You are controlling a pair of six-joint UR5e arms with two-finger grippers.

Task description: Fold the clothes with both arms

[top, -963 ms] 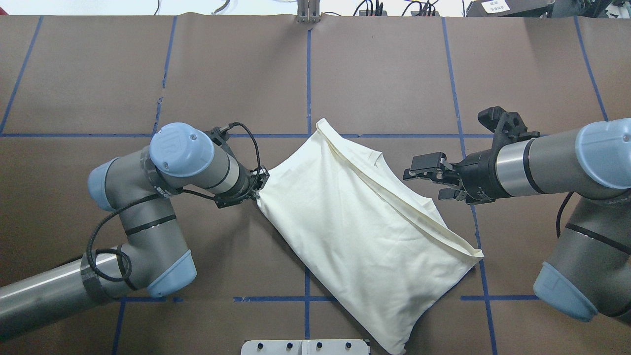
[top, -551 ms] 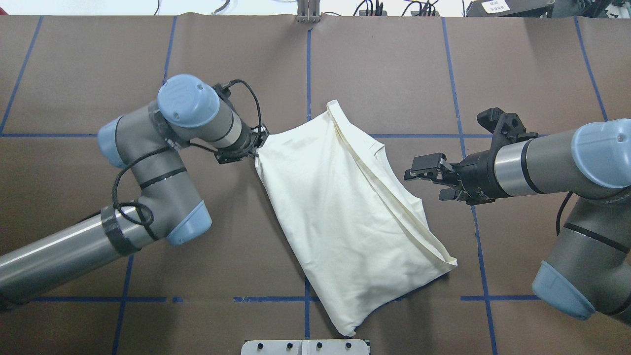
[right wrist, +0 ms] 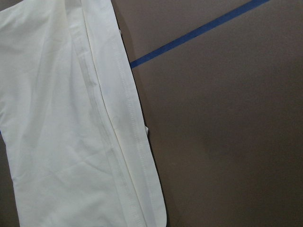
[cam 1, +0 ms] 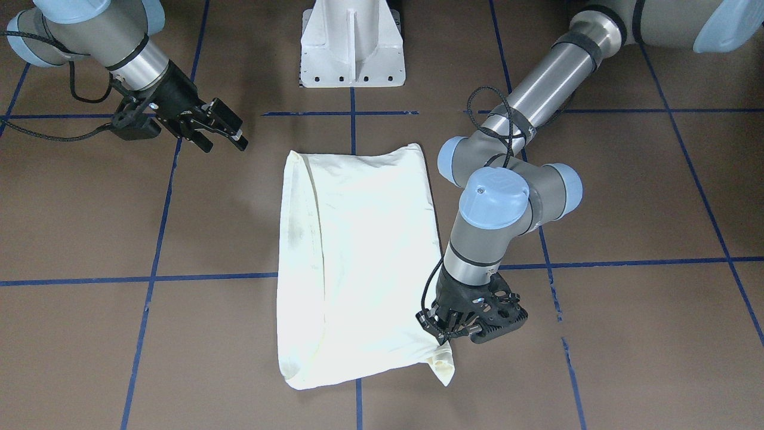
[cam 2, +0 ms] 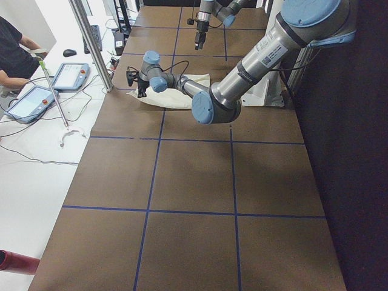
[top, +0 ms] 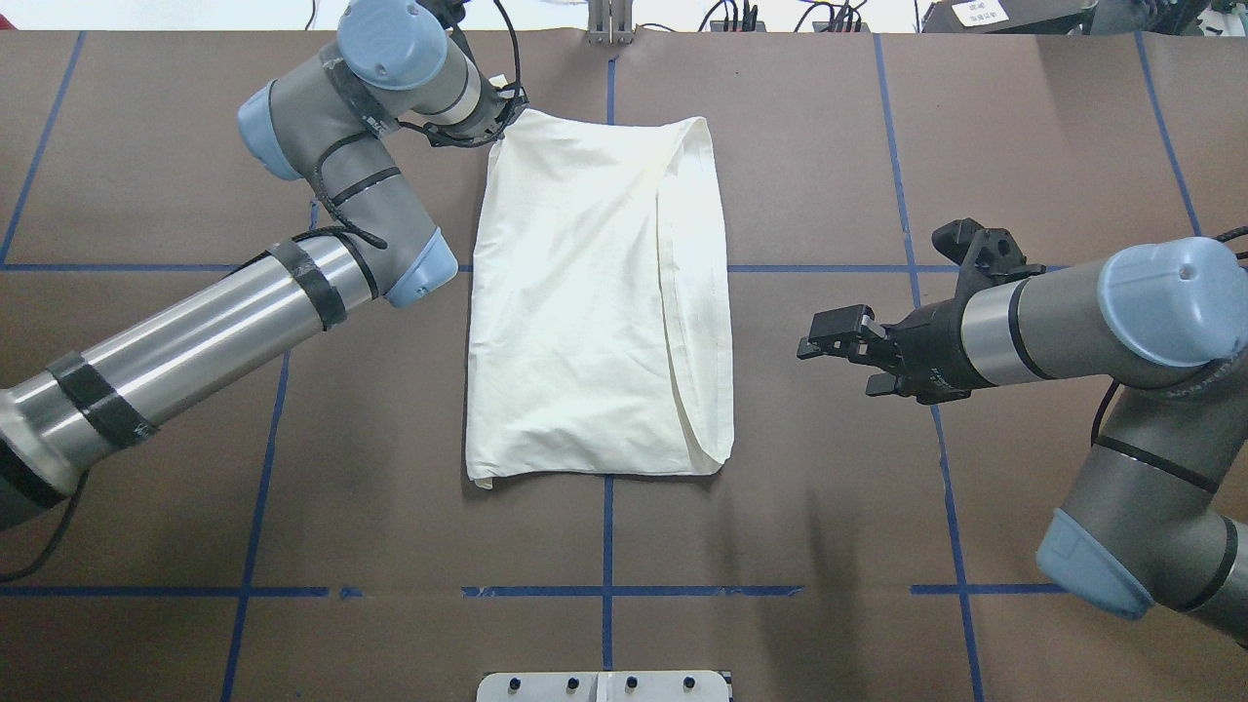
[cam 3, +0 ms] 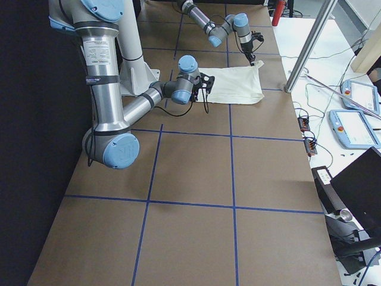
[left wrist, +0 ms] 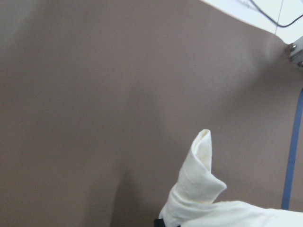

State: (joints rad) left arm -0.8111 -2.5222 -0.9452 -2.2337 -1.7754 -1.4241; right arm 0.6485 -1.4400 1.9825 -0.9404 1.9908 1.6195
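T-shirt [top: 585, 292] soft, light, limp; best pinched at corners or hem | left gripper [top: 497, 124] clenched on far corner | right gripper [top: 838, 363] spread open, empty, near hem

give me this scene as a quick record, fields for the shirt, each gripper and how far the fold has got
shirt: cream, folded into a long rectangle, plain side up, no print showing, lying on the table
left gripper: shut on the shirt's far left corner, which is pinched up a little
right gripper: open, empty, apart from the shirt, off its right edge
fold stage: partly folded; a further fold probably remains
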